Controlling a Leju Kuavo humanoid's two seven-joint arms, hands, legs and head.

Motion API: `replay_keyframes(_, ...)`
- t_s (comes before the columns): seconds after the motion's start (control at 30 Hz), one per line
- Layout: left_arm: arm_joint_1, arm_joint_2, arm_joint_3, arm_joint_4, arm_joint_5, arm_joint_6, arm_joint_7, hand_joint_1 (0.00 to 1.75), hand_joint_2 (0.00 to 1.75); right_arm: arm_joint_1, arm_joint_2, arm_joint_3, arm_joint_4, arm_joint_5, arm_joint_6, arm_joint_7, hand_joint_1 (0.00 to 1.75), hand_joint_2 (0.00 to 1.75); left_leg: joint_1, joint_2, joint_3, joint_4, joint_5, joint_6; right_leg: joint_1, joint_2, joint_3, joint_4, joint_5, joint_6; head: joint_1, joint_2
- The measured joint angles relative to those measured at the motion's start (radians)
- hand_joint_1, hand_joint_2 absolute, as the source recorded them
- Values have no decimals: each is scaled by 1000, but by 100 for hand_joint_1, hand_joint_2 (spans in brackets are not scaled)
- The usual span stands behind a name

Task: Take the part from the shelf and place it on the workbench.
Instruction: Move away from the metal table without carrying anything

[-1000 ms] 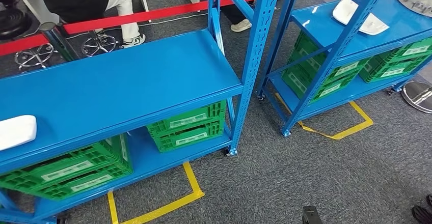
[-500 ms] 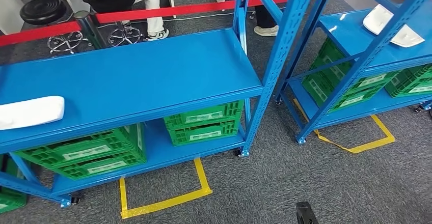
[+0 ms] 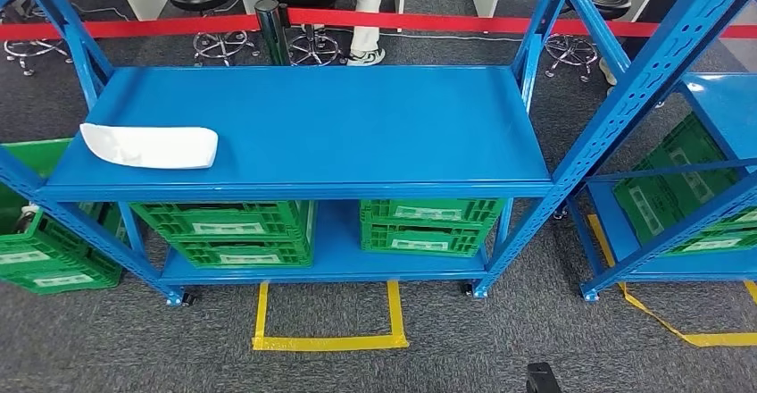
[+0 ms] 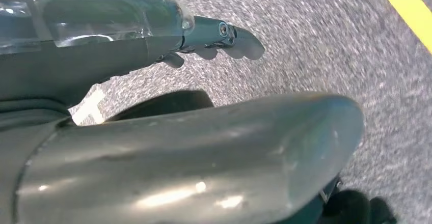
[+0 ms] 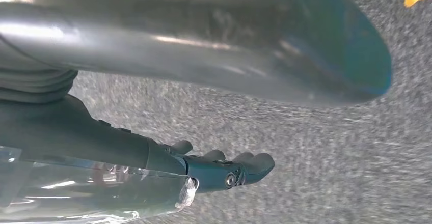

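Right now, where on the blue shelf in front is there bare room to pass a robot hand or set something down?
The top deck of the blue shelf is bare from the white part, near its left end, across to the right uprights. The lower deck is crowded with green crates; only a narrow gap is left between the two stacks.

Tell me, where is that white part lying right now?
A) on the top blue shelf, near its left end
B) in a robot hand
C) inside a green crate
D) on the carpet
A: the white part rests on the blue shelf, near its left end, above the green crates.
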Motion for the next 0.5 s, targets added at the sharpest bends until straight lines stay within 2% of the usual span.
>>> replay_keyframes(0.03,0,0,0,0,0,0,0,0,0,-1,-1,0,0,0,0,0,0,0,2,-10,-4,0,3,-6,1,2,4,-8,-2,-2,0,0)
replay_keyframes(0.07,1,0,0,0,-1,0,0,0,0,-3,-1,0,0,0,1,0,0,0,4,-22,-8,-2,7,-12,1,-7,7,-16,1,-1,2,0)
replay_keyframes(0.1,2,1,0,0,-2,0,0,0,0,-5,0,0,0,0,2,1,0,0,3,-13,-11,0,5,-17,0,-19,11,-23,6,-1,4,0)
replay_keyframes(0.17,3,3,0,0,-3,0,0,0,0,-6,3,0,-1,0,5,1,0,0,-1,47,-32,39,-28,-28,-4,-42,16,-42,17,-4,-5,0)
replay_keyframes(0.2,2,3,0,0,-3,0,0,0,0,-4,4,0,-1,-1,5,1,0,0,1,84,-55,88,-61,-34,-5,-53,17,-47,20,-6,-13,0)
replay_keyframes(0.23,2,4,0,0,-3,0,0,0,0,-1,4,1,-1,-2,4,2,0,0,6,103,-83,149,-96,-42,-6,-64,16,-49,21,-7,-21,0)
replay_keyframes(0.27,2,4,0,0,-3,0,0,0,0,2,6,1,0,-5,1,3,0,0,12,107,-109,208,-122,-49,-7,-75,15,-48,21,-7,-26,0)
replay_keyframes(0.3,3,4,0,0,-3,0,0,0,0,3,6,1,0,-8,-2,6,0,0,18,107,-123,245,-133,-56,-8,-84,15,-47,20,-6,-28,0)
replay_keyframes(0.33,5,4,0,0,-3,0,0,0,0,2,7,1,1,-10,-5,10,0,0,24,106,-120,247,-123,-62,-10,-92,15,-46,19,-3,-30,0)
replay_keyframes(0.37,6,5,0,0,-3,0,1,0,0,1,8,1,1,-10,-8,15,0,0,28,107,-96,211,-96,-67,-12,-97,15,-44,17,0,-31,0)
replay_keyframes(0.4,6,5,0,0,-3,0,1,0,0,0,8,2,0,-8,-9,19,0,0,32,110,-57,146,-62,-71,-15,-99,16,-40,15,6,-33,0)
replay_keyframes(0.43,6,6,0,0,-4,0,2,0,0,-1,8,3,0,-6,-10,21,0,0,32,113,-20,80,-40,-74,-16,-101,16,-35,11,13,-37,0)
replay_keyframes(0.47,5,6,0,0,-6,0,4,0,0,-2,9,4,0,-2,-12,23,0,44,33,116,9,30,-27,-71,-15,-102,14,-29,7,20,-41,0)
replay_keyframes(0.5,5,6,0,0,-8,0,8,0,0,-2,10,6,0,2,-15,26,0,87,33,119,25,0,-24,-65,-14,-102,13,-23,3,26,-42,0)
